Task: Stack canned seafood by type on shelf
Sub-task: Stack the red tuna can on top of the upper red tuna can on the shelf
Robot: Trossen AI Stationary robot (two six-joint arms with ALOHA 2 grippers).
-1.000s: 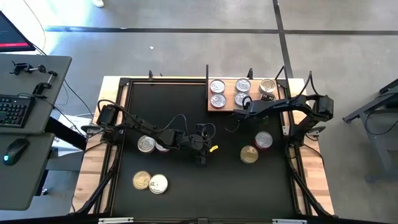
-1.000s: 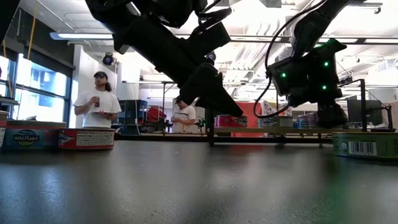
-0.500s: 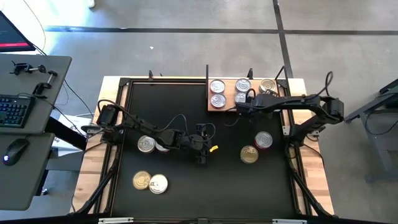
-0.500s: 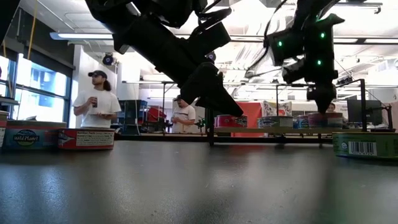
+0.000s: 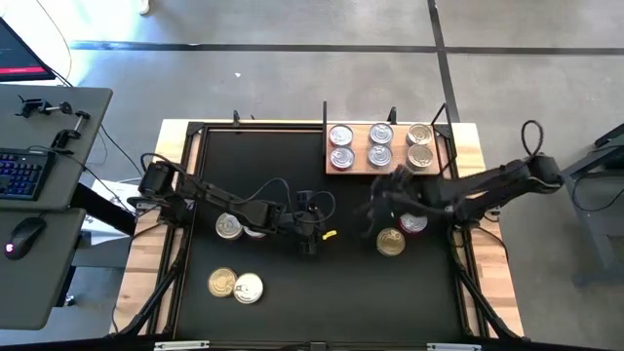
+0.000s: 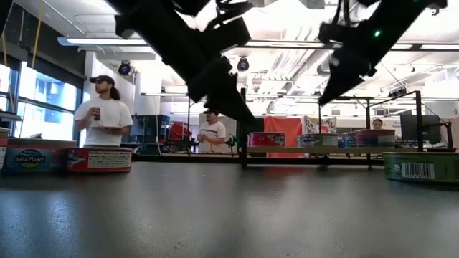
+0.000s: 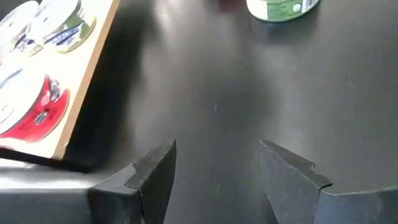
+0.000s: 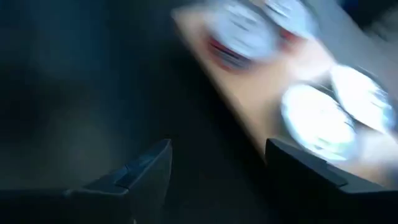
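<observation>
The light-wood shelf (image 5: 360,166) with black posts sits at the mat's far right. Several silver- and gold-lidded cans (image 5: 379,144) stand on it, in three pairs. On the mat a gold-lidded can (image 5: 390,242) and a red-sided can (image 5: 413,222) rest on their bases. More cans (image 5: 236,285) and a pair (image 5: 229,225) lie to the left. My right gripper (image 5: 375,209) hovers open over the mat, just near of the shelf and left of the red-sided can. In its wrist view (image 8: 217,165) the shelf shows blurred. My left gripper (image 5: 309,237) hangs open (image 7: 217,168) above mid-mat, touching nothing.
A black mat (image 5: 292,302) covers the table inside a black frame. A small yellow item (image 5: 331,233) is attached to the left gripper. A desk with a keyboard (image 5: 24,175) stands left of the table. Two people (image 6: 107,122) stand far back in the room.
My right arm has swung away from the shelf toward the near edge and risen, its open gripper now over the mat beside the loose cans. The shelf's right near can, covered by the arm before, now shows. My left arm has drawn back slightly toward the left.
</observation>
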